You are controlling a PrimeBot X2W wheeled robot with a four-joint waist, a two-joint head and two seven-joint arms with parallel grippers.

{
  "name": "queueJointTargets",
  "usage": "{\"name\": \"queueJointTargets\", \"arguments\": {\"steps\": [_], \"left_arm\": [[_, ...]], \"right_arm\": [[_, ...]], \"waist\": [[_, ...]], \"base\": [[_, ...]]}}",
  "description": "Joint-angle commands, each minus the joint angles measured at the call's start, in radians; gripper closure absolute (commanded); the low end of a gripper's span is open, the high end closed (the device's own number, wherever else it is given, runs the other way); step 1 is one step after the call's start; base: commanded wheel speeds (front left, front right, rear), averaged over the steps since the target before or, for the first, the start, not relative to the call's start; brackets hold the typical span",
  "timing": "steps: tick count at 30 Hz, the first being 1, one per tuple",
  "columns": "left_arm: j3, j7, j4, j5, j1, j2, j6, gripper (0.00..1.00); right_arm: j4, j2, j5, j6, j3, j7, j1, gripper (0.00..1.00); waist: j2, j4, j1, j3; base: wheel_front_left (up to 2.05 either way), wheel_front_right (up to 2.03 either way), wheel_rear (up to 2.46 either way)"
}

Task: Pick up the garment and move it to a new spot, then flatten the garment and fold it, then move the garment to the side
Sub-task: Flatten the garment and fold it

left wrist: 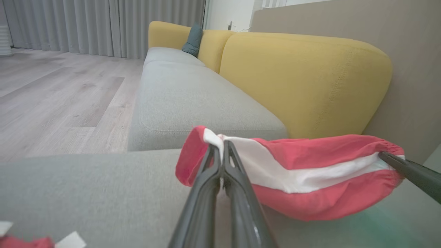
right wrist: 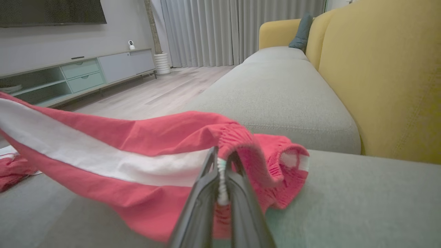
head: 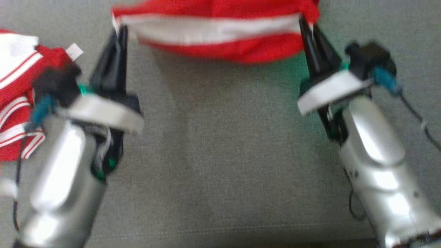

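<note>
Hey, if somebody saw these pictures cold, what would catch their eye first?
The red fabric garment with a broad white stripe, stretched between the left tool and right tool, each shut on one end over the grey fabric sofa seat. Next, the mustard-yellow padded sofa back behind it, and a heap of red-and-white striped clothing at the head view's left edge.

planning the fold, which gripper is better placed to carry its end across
Right, probably. Both are shut on the red white-striped garment, but the right gripper has bare grey cushion beside it; the left gripper sits next to another red striped garment it could snag.
</note>
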Motion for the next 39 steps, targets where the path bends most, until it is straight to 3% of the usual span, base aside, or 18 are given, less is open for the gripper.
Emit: {"name": "queueJointTargets", "arguments": {"steps": [1,12,18,22,26,30,39], "left_arm": [[0.036,-0.011,-0.086,0.011,0.046,0.04,0.02,1.0],[0.027,-0.006,-0.4,0.021,0.43,0.052,0.13,1.0],[0.009,0.056,-0.601,0.035,0.612,0.092,0.202,1.0],[-0.014,0.126,-0.685,0.04,0.681,0.12,0.227,1.0],[-0.012,0.165,-0.667,0.023,0.669,0.132,0.222,1.0],[-0.003,0.181,-0.563,-0.005,0.601,0.136,0.186,1.0],[0.001,0.205,-0.244,-0.007,0.274,0.117,0.088,1.0]], "right_arm": [[-0.074,-0.007,0.013,-0.001,0.01,-0.011,0.069,1.0],[-0.394,-0.061,0.048,-0.001,-0.051,0.0,0.477,1.0],[-0.626,-0.089,0.051,-0.001,-0.102,0.094,0.705,1.0],[-0.745,-0.1,0.064,-0.001,-0.102,0.17,0.799,1.0],[-0.768,-0.095,0.086,-0.001,-0.099,0.21,0.822,1.0],[-0.724,-0.074,0.105,-0.001,-0.091,0.206,0.794,1.0],[-0.554,0.006,0.132,-0.001,-0.104,0.128,0.647,1.0]], "waist": [[0.0,0.01,0.0,-0.043],[0.0,0.026,0.0,-0.199],[0.0,0.019,0.0,-0.251],[0.0,0.001,0.0,-0.249],[0.0,-0.017,0.0,-0.23],[0.0,-0.035,0.0,-0.206],[0.0,-0.083,0.0,-0.106]], "base": [[0.0,0.0,0.0],[0.0,0.0,0.0],[0.0,0.0,0.0],[0.0,0.0,0.0],[0.0,0.0,0.0],[0.0,0.0,0.0],[0.0,0.0,0.0]]}}
